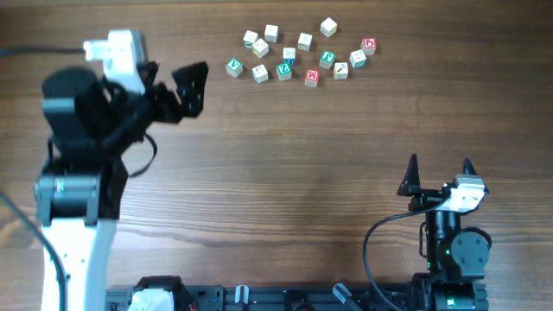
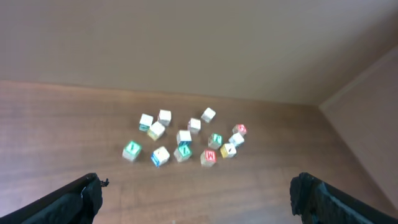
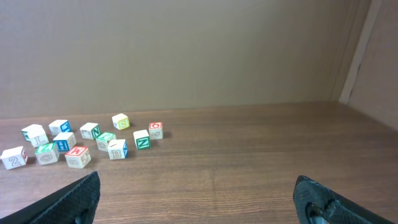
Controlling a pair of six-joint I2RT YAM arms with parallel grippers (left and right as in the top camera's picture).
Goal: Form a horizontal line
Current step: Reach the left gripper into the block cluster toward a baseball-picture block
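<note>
Left gripper [image 1: 194, 88]: upper left of frame, jaws wide apart, holding nothing.
Right gripper [image 1: 440, 166]: lower right, jaws wide apart, holding nothing.
Pale wooden cube with red "M" face [image 1: 312, 76]: upper centre, at the lower edge of the scattered letter cubes [image 1: 260, 47].
Relation: the cube lies right of the left gripper, likely the nearer one.

Overhead looks down, wrists low, sharing cubes [image 1: 289, 54]

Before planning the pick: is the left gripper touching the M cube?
Apart. The overhead view shows a wide gap between the open left gripper and the M cube.
</note>
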